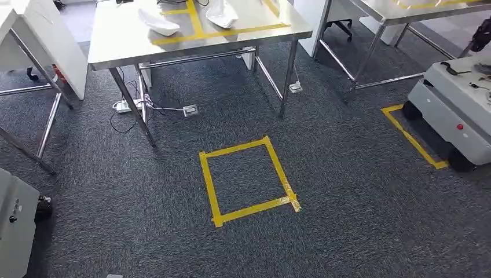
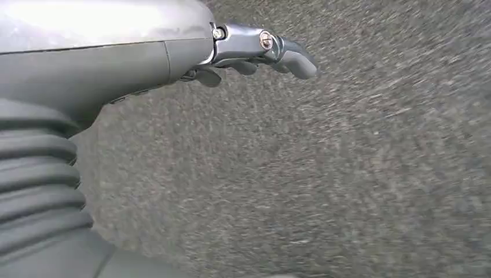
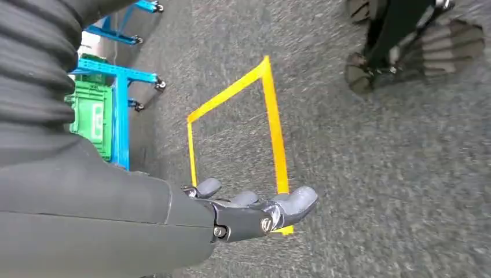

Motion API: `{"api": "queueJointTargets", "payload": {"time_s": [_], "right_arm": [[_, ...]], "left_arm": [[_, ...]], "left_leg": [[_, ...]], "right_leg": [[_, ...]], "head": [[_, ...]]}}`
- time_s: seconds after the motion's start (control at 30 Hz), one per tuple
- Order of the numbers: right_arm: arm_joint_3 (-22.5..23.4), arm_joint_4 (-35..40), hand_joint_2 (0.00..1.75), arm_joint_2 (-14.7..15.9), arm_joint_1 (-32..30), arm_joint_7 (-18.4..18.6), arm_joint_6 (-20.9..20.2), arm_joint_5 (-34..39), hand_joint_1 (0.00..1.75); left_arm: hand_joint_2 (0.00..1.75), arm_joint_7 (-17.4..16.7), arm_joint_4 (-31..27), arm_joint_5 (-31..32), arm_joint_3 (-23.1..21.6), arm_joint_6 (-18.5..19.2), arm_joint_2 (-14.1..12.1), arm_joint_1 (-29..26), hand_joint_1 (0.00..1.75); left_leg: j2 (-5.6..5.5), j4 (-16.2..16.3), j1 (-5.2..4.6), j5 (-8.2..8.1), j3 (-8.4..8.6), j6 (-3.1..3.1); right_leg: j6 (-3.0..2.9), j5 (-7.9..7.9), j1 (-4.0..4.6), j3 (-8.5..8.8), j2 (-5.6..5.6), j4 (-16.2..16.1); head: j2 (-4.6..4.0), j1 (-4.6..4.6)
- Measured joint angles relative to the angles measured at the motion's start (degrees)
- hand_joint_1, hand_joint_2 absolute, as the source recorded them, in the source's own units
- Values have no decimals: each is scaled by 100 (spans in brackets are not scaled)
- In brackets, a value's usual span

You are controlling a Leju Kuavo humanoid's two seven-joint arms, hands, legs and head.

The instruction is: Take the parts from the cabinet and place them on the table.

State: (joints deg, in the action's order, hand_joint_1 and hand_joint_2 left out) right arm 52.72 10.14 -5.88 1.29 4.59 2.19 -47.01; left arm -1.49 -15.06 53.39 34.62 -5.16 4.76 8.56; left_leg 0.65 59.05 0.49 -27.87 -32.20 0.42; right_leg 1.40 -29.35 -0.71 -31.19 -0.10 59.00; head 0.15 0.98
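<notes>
Yellow tape makes a square (image 1: 249, 180) on the grey carpet (image 1: 347, 220), in front of a shiny metal table (image 1: 116, 46). Two white parts (image 1: 157, 22) lie on the table already, inside more yellow tape lines. No cabinet can be seen, so I cannot tell where the other parts are.

The left hand (image 2: 255, 55) hangs over the carpet with its fingers loose and nothing in it. The right hand (image 3: 249, 211) also hangs loose and empty, near a corner of a yellow tape square. A blue cart with a green box (image 3: 92, 119) stands off to one side.

It looks like the robot is walking between the table and the cabinet. A white cart on wheels (image 1: 457, 110) is close, and a white plug strip (image 1: 124, 106) lies by the table legs. If the robot steps badly it could bump the cart or trip on the wires
</notes>
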Motion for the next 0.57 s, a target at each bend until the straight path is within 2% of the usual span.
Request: {"api": "queueJointTargets", "payload": {"time_s": [0.03,0.07,0.1,0.13,0.17,0.3,0.4,0.57], "right_arm": [[-92,0,175,7,-24,-15,-7,83,0],[-207,0,175,11,-58,-22,-20,178,0],[-291,0,175,15,-103,-24,-28,249,0],[-387,0,0,17,-145,-35,-42,354,0],[-508,2,0,44,-179,-37,-50,473,0],[-1014,83,0,101,-244,-90,-76,927,0],[-1397,162,0,144,-319,-133,-74,1303,0],[-2003,308,0,208,-422,-168,-85,1848,0]], "left_arm": [[175,2,-44,-90,-44,7,-4,3,0],[0,7,-85,-198,-115,29,-20,10,0],[0,7,-114,-280,-153,33,-24,8,0],[0,7,-146,-394,-209,37,-46,-18,0],[0,15,-175,-534,-280,57,-44,-54,0],[0,24,-247,-1052,-588,96,-70,-212,0],[0,33,-306,-1487,-835,149,-98,-355,0],[0,61,-378,-2110,-1206,197,-131,-579,0]], "left_leg": [[8,34,-46,4,-37,-50],[10,27,-41,26,-46,-79],[4,34,-55,13,-58,-78],[-3,14,-60,-3,-86,74],[5,8,-61,2,-81,97],[3,-49,-38,79,-83,-42],[-3,-64,-31,127,-88,-117],[-4,-64,-28,144,-108,-142]], "right_leg": [[-39,38,40,-16,6,-20],[-94,64,25,-41,9,-12],[-103,83,14,-43,6,-38],[-102,84,20,-37,-6,-38],[-108,87,28,-32,-12,-38],[-180,115,55,-65,-12,-35],[-196,126,62,-72,-17,-31],[-214,142,65,-92,-21,-27]], "head": [[0,2],[0,4],[0,7],[0,7],[0,7],[0,7],[0,7],[0,7]]}}
